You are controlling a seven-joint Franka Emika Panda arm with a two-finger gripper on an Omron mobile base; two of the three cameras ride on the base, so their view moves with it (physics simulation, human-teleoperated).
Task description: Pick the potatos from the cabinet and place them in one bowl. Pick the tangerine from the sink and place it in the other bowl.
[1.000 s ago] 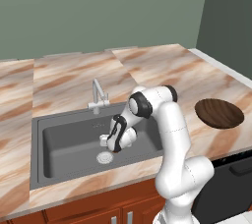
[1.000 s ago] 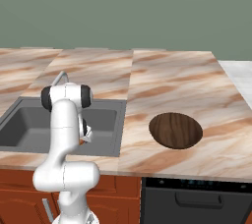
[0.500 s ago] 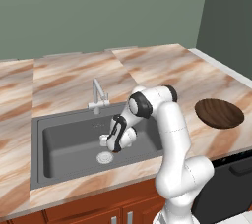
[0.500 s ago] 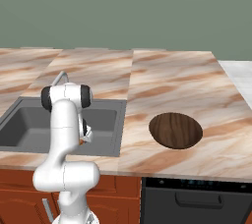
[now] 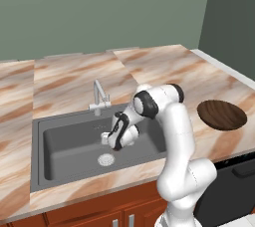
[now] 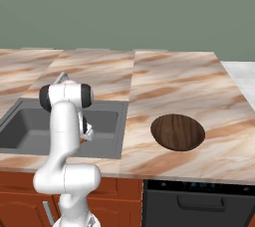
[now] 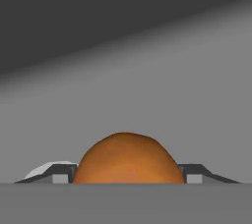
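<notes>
The two-finger gripper (image 7: 127,178) is seen closed on the small smooth bright orange tangerine (image 7: 128,159): in the hand view the fruit fills the space between the two dark fingertips (image 7: 60,174), one pressed against each side of it. In the left base view the gripper (image 5: 107,138) is lowered inside the large dark grey rectangular sink (image 5: 64,141), just above the basin floor and close to the round silver drain (image 5: 105,159); whether the fruit is lifted off the floor cannot be told from these angles. The white arm (image 5: 172,136) is bent down over the sink's right rim. Behind the gripper, at the back edge of the basin, the silver angular faucet (image 5: 99,96) stands upright. The sink is set into a marbled pinkish-brown stone countertop (image 5: 149,69). Well to the right of the sink, on the same countertop, the shallow round dark brown wood-look bowl (image 6: 178,132) lies near the front edge. Below the counter, reddish-brown cabinet fronts (image 6: 20,196) and a black appliance front (image 6: 199,203) are visible.
</notes>
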